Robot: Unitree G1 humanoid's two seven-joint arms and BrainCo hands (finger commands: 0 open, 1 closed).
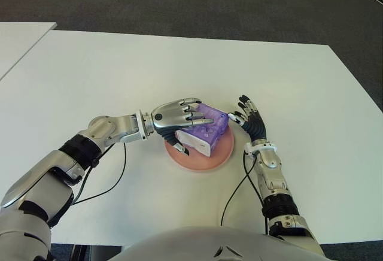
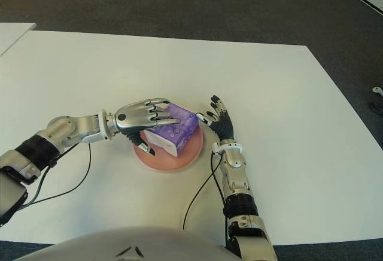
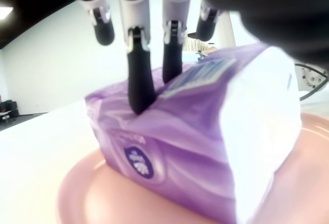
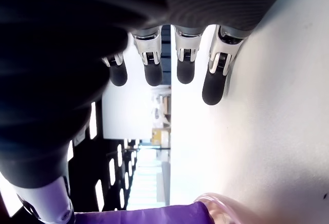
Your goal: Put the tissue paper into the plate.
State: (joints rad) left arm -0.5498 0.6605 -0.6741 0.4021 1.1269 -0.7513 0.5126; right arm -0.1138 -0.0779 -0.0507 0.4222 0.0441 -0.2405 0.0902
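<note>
Purple tissue pack sitting on pink plate, middle of frame. Left hand fingers resting open on top. Right hand just right, fingers spread, empty.

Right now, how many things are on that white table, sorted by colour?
Purple: 1, the tissue pack, sitting on the plate under the left robot hand.
Pink: 1, the plate.
Total: 2.
The right robot hand shows beside the plate on its right side, holding nothing.
</note>
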